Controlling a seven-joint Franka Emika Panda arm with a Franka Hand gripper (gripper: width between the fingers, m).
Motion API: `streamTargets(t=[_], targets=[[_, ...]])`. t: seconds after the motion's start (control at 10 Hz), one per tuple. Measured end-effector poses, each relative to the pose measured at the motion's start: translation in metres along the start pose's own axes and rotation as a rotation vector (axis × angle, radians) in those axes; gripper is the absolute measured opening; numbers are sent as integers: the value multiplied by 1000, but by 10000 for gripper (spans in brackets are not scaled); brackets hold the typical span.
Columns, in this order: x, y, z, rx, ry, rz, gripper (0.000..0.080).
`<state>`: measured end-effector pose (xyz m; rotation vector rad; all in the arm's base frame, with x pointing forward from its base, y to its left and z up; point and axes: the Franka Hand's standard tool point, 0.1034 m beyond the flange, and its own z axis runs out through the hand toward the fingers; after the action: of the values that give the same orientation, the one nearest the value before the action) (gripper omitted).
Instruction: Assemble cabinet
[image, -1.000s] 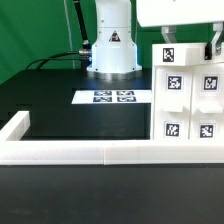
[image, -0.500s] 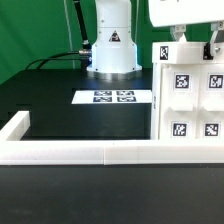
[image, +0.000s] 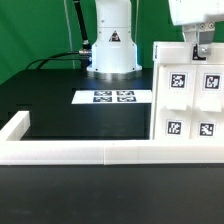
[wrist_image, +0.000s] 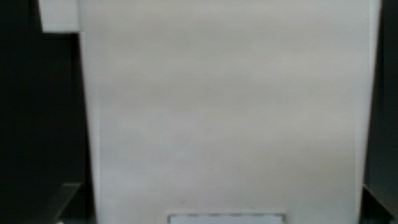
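Note:
The cabinet (image: 190, 105) is a white box-shaped body standing at the exterior view's right, with tagged white panels on its near face. My gripper (image: 203, 50) comes down from above onto its top edge near the right side. In the wrist view the cabinet (wrist_image: 222, 100) is a plain white surface that fills the space between my dark fingers, which show faintly at both sides. My gripper (wrist_image: 222, 198) looks closed on the body from both sides. The far side of the cabinet is hidden.
The marker board (image: 113, 97) lies flat on the black table in the middle. The low white rail frame (image: 70, 152) runs along the front and the left. The robot's white base (image: 112, 45) stands at the back with cables on its left.
My gripper has turned nearly on the spot. The cabinet has stayed in about the same place, and the tagged piece at its top left no longer shows.

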<state>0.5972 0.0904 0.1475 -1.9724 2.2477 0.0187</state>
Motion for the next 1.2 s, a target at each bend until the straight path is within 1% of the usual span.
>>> streamTargets(t=[0.2,0.4,0.5,0.6,0.7,0.8,0.9,1.2], targets=[[1,1,0,-7,-28,236,558],[0,1,0,-7,-35,243,558],[-1,1,1,-9,-35,232,652],[-1,2,1,-9,-36,229,652],[-3,2,1,-10,-37,225,773],[-5,2,-2,-8,-42,214,773],[-8,0,-10,-1,-53,190,794],[-18,-2,-36,6,-80,150,797]])
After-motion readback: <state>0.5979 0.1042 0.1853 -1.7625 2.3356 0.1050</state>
